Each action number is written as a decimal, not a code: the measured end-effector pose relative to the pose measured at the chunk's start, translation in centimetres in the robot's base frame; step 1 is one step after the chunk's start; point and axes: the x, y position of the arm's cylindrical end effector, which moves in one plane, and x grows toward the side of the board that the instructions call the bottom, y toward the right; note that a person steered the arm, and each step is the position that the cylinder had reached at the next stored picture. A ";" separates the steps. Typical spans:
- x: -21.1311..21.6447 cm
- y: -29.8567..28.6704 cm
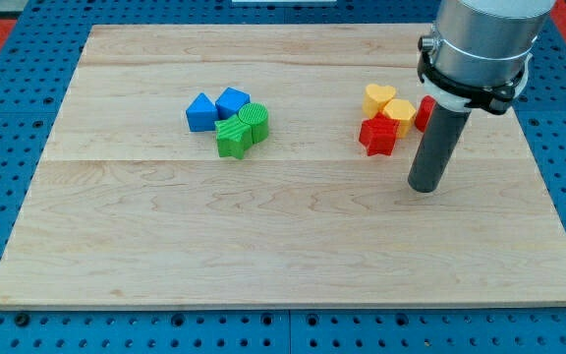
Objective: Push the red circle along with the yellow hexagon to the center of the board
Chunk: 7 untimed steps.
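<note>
The red circle sits at the view's right, mostly hidden behind the rod. The yellow hexagon lies just left of it, touching a yellow heart and a red star. My tip rests on the board below and slightly right of this cluster, a short way apart from the red star and below the red circle.
A second cluster lies left of centre: two blue blocks, a green circle and a green block. The wooden board sits on a blue pegboard table.
</note>
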 end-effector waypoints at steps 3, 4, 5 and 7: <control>-3.6 7.2; -8.2 7.2; -10.6 7.4; -11.1 -2.5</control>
